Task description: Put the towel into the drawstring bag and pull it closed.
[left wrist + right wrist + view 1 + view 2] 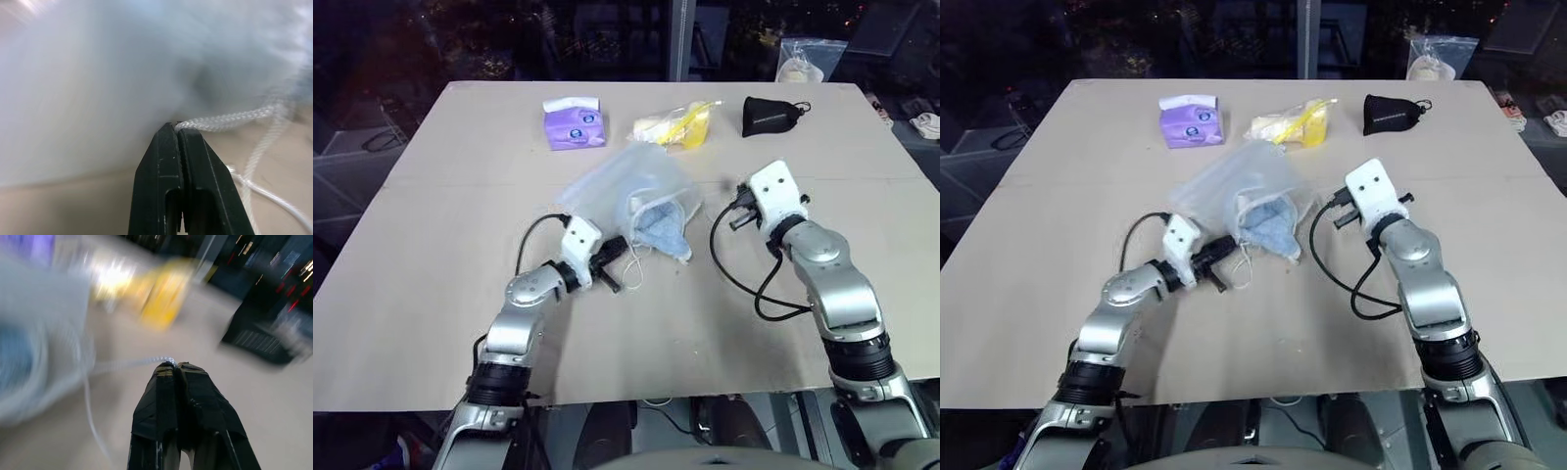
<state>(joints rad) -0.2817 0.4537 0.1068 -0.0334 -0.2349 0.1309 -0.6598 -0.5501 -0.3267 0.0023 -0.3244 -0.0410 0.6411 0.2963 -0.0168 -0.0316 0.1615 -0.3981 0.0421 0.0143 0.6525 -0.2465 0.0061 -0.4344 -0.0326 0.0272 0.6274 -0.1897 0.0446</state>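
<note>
- The left gripper's point(178, 128) fingers are pressed together on a strand of the white drawstring cord point(230, 119), pinched right at their tips.
- The right gripper's point(172, 366) fingers are likewise closed on a cord strand that runs from their tips back toward the bag.
- Between the two arms, near the middle of the desk point(431, 294), lies the drawstring bag point(622, 186), its mouth turned toward the near edge.
- The towel point(661, 225) sits inside the bag at the mouth, its blue edge bulging out of the opening.
- Along the far edge stand a purple tissue pack point(574, 124), a clear plastic bag with yellow contents point(675, 125) and a black pouch point(771, 115).
- Judgement: loading looks done; closing is the step in hand. Next, the two hands should draw the cords apart and away from the mouth, keeping both pinches firm so the thin cord does not slip and the towel is not dragged out.
</note>
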